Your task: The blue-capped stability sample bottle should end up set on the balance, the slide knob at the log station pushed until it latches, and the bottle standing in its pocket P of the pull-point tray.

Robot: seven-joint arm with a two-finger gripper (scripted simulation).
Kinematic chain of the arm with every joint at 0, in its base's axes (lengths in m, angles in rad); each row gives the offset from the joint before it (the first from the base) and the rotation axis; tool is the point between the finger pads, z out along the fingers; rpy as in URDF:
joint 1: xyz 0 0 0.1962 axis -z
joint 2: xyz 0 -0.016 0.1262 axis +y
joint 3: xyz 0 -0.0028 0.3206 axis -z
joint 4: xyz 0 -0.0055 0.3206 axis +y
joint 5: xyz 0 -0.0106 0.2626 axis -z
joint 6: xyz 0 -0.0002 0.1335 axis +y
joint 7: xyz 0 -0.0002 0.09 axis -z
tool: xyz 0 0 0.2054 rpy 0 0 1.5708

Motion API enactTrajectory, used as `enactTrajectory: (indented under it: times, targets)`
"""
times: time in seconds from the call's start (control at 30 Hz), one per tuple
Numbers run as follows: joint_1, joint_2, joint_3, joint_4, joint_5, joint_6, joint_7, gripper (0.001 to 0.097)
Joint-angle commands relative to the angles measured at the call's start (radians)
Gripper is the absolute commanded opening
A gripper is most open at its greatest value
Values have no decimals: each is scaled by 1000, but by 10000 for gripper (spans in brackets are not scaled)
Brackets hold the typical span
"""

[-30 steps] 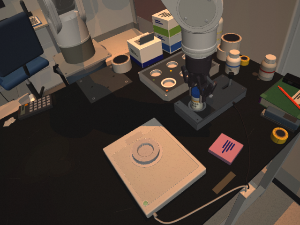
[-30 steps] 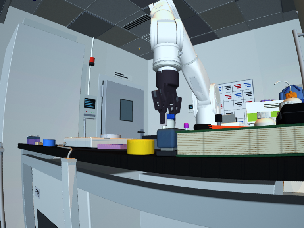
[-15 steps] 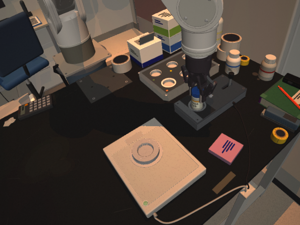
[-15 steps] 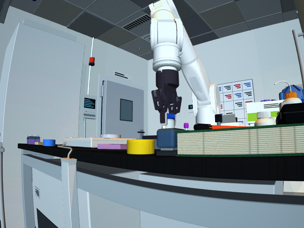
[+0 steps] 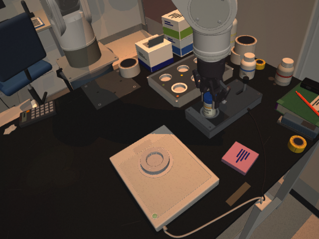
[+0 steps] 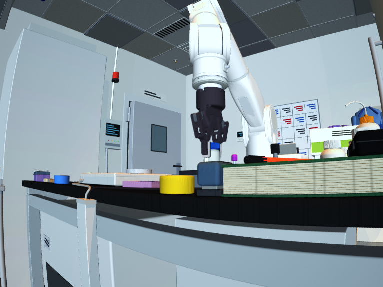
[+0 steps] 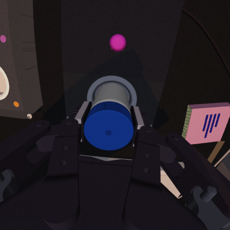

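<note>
The blue-capped sample bottle stands upright in a round seat on the grey log station, where my gripper comes straight down and grips its cap. The station's slide knob sits on its stalk at the far end of a slot, to the right of the bottle. The beige balance with its raised ring pan lies toward the front of the bench. The grey pull-point tray, with several round pockets, sits just behind the station.
Boxes and tape rolls line the back of the bench. Two other capped bottles stand to the right. A pink pad, a yellow tape roll, a green binder and a calculator lie around.
</note>
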Motion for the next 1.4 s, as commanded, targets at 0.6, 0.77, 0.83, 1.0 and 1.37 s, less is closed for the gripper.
enactTrajectory:
  times: [0.6, 0.77, 0.83, 1.0, 1.37]
  targets:
    - [5, -22, -10, -6, -10, 26, 8, 80]
    - [7, -28, -14, -7, -13, 35, 11, 80]
    - [7, -30, -15, -8, -14, 37, 12, 80]
    - [8, -33, -16, -9, -16, 41, 13, 80]
    - [9, -38, -19, -11, -18, 48, 15, 80]
